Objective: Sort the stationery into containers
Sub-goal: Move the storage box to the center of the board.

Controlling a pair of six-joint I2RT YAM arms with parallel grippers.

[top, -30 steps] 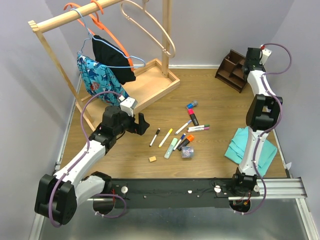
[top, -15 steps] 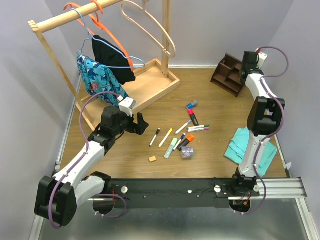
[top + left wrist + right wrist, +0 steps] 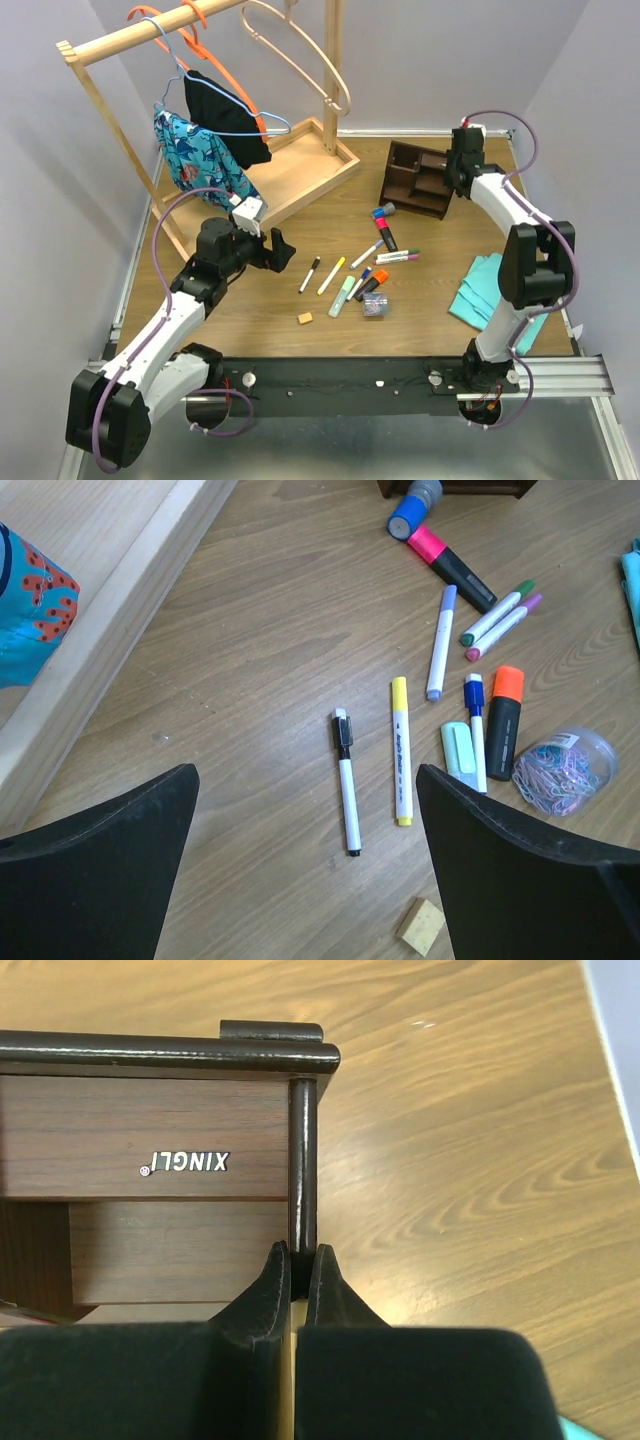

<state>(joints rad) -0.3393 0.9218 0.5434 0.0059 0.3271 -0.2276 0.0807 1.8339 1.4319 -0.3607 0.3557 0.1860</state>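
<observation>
Ahead and to the left of the left gripper (image 3: 305, 780), jaws wide, the tabletop (image 3: 250, 630) lies bare, walled on the far left by the raised edge of the pale wooden tray (image 3: 110, 620). Between its fingers lies a black-capped pen (image 3: 345, 795), with a yellow marker (image 3: 400, 750), tub of clips (image 3: 563, 770) and tan eraser (image 3: 422, 925) crowding the right side. The right gripper (image 3: 298, 1257) is pinched on the side wall of the brown organizer (image 3: 150, 1160), which blocks its whole left; bare tabletop to its right.

Tool (image 3: 307, 777) spread wide left of yellow pen (image 3: 400, 750), tan eraser (image 3: 421, 926), clip tub (image 3: 565, 770).
</observation>
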